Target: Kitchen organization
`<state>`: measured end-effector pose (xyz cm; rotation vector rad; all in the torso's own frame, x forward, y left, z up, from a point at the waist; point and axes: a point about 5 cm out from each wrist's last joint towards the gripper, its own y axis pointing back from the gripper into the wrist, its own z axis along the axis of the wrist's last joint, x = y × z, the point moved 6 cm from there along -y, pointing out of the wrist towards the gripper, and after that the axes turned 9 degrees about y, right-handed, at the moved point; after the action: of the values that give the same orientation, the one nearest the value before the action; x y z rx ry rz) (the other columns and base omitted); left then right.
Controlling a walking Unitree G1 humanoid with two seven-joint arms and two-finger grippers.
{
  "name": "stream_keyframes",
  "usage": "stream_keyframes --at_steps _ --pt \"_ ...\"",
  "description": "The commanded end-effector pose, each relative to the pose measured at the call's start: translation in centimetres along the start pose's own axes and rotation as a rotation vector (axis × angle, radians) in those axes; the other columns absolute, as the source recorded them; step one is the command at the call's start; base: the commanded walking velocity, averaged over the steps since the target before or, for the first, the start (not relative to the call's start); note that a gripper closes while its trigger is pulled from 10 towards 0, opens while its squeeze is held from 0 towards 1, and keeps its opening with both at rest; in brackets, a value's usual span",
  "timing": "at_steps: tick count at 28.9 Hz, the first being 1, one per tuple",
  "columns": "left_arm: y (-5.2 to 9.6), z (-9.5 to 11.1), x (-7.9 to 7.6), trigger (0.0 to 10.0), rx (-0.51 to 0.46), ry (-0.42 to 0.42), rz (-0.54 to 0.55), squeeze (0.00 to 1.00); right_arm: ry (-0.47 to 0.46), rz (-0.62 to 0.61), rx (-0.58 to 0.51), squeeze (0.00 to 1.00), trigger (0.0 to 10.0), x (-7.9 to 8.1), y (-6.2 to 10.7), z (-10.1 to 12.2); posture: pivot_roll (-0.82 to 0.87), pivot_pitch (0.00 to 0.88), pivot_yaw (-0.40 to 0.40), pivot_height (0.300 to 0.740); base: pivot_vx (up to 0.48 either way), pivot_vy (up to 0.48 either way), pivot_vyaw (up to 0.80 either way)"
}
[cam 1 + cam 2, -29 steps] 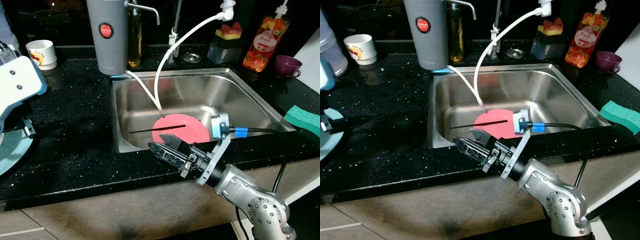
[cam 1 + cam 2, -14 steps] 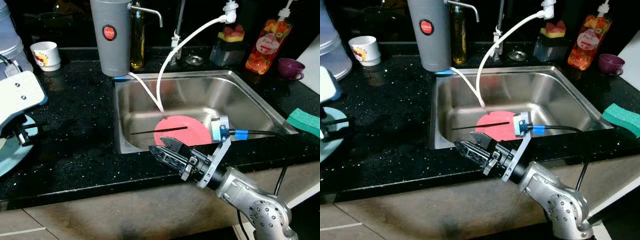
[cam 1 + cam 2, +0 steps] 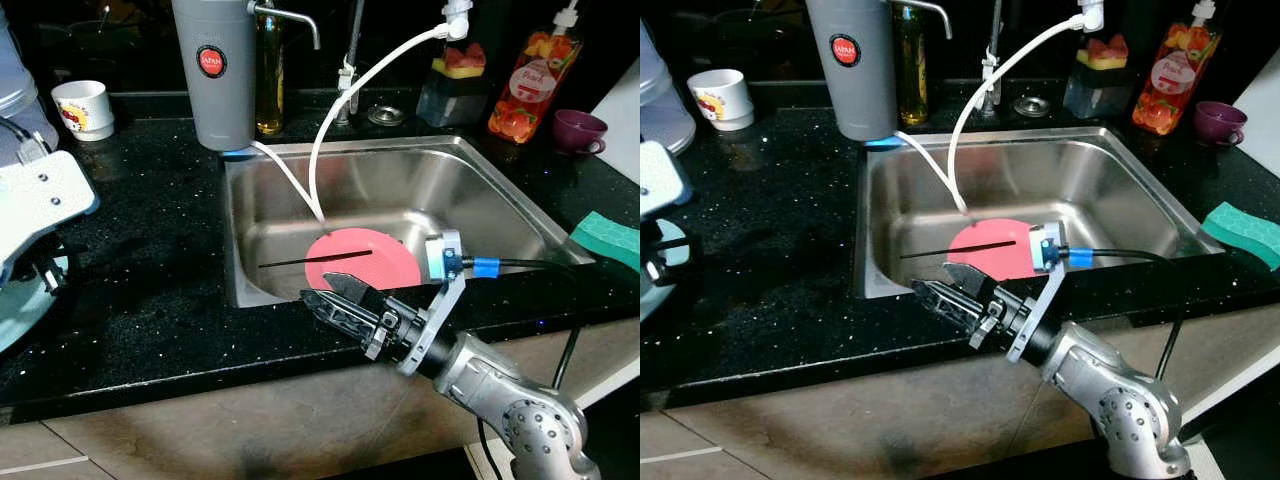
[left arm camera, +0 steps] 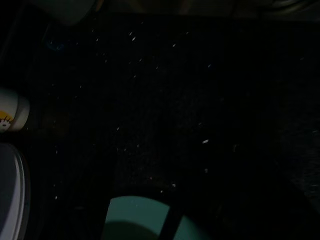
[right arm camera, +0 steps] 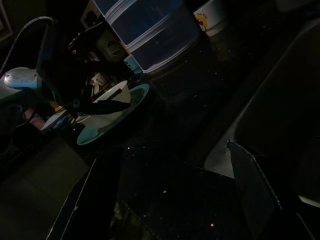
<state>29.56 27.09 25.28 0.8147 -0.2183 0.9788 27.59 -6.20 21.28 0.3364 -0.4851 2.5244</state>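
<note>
Both eye views look forward and steeply down from head height onto the black speckled stone countertop (image 3: 160, 290), sharing the rectangular stainless steel sink (image 3: 520, 210) and the round pink plate (image 3: 990, 250) in it. The left wrist view faces the same countertop at close range, very dark. The right wrist view looks low across the countertop toward a round teal plate (image 5: 107, 127).

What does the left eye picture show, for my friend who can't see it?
The robot's right end effector, its two black fingers apart, hovers over the front edge of a steel sink that holds a pink plate with a dark stick across it. Around it is a black counter with a grey canister, white mug and green sponge.
</note>
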Motion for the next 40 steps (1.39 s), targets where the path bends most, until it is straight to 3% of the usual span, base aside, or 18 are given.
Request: stream_keyframes --at_steps 1,9,10,11,18,33,40 --pt "-0.4 -0.9 0.4 10.0 0.032 -0.008 0.024 0.00 0.012 0.000 -0.004 0.00 10.0 0.1 0.1 0.5 0.10 0.029 -0.070 0.740 0.000 0.000 0.00" --pt "-1.0 -1.5 0.4 9.8 0.027 0.015 0.016 0.00 0.013 -0.001 -0.010 0.00 10.0 0.1 0.1 0.6 0.09 0.026 -0.067 0.740 0.000 0.000 0.00" --pt "-1.0 -1.5 0.3 6.0 0.025 0.019 0.010 0.00 0.014 -0.001 -0.011 0.00 10.0 0.1 0.0 0.7 0.09 0.026 -0.067 0.740 0.000 0.000 0.00" --pt "-1.1 -1.7 0.1 0.0 0.028 0.023 0.000 0.00 0.015 -0.001 -0.013 0.00 10.0 0.1 0.0 0.8 0.09 0.024 -0.066 0.740 0.000 0.000 0.00" --pt "-1.4 -2.1 -0.2 0.0 0.032 0.027 -0.023 0.00 0.020 -0.003 -0.017 0.00 10.0 0.0 0.0 1.0 0.09 0.025 -0.068 0.740 0.000 0.000 0.00" --pt "-0.7 -1.7 0.7 0.0 0.017 0.010 0.011 0.00 0.018 -0.011 -0.029 0.00 10.0 -0.2 -0.2 1.2 0.09 0.019 -0.066 0.740 0.000 0.000 0.00" --pt "0.5 1.1 4.1 0.0 -0.075 -0.071 0.189 0.00 0.009 -0.038 -0.047 0.00 10.0 -0.6 -0.3 1.4 0.10 0.021 -0.062 0.740 0.000 0.000 0.00"
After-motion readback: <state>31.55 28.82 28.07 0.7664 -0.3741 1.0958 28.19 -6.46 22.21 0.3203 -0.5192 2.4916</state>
